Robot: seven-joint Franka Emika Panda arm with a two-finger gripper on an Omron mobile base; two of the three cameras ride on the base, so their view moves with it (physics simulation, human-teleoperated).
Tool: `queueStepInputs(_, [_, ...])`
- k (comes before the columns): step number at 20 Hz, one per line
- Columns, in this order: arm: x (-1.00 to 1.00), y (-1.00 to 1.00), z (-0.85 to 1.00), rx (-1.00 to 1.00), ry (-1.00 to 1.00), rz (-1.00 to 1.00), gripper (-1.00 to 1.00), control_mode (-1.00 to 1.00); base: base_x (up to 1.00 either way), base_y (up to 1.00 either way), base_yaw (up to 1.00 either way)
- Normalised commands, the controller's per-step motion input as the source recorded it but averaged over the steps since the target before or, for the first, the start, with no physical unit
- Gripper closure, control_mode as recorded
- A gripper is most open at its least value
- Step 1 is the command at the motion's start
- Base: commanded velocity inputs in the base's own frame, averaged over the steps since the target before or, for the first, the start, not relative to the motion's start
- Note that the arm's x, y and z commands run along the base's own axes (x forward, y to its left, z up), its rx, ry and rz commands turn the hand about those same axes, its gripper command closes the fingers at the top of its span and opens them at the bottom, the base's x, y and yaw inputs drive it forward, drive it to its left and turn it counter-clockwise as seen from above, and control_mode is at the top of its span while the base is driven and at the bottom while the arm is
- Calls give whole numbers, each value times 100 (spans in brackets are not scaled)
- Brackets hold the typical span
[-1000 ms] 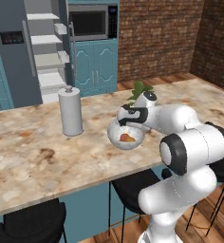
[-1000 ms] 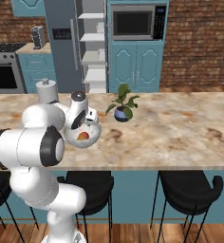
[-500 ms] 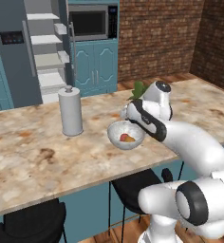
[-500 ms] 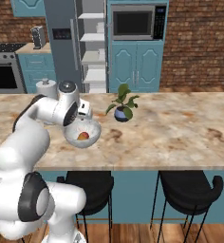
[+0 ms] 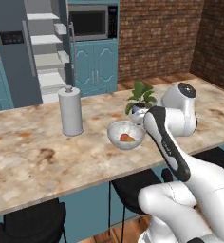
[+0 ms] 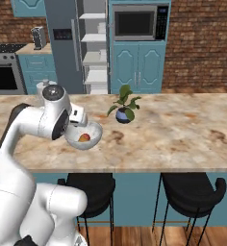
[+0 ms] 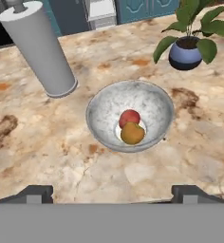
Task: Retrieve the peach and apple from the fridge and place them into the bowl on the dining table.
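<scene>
**Speckled grey bowl holds both fruits on the marbled bench**

Beige-brown marbled stone is what you look down on from the hand camera: the bench [image 7: 33, 142] carries the pale speckled bowl [image 7: 104, 111] at the middle of that view. Inside it you see the red apple [image 7: 129, 117] and the orange peach [image 7: 132, 133] lying in the bottom, touching each other, the peach on the side nearer the camera.

Your hand [image 7: 112, 194] is spread to its full width and has hold of nothing; its two dark fingertips [image 7: 35, 193] rise at the bottom corners of the hand view, well apart, above the bench edge of the bowl and clear of its rim.

Beside the bowl you have the white paper towel roll standing upright, near but not touching. On the other side a small plant in a blue pot [image 6: 122, 114] stands just beyond the bowl.

In the left base view the bowl [image 5: 126, 135] sits just left of the arm's wrist. In the right base view the arm's wrist partly covers the bowl [image 6: 89, 138] from the left.

Behind the bench, the slate-grey fridge [image 5: 12, 52] stands with one door open, white inner shelves [image 5: 46, 60] showing. A microwave [image 6: 134, 22] sits in the teal cabinets to its right.
</scene>
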Motion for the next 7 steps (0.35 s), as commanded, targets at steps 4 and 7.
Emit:
queueStepInputs(4, [-96,-24,22,0,0,-1,-100,-100,0,0,0])
queueStepInputs(7, [-92,-31,19,0,0,-3,-100,-100,0,0,0])
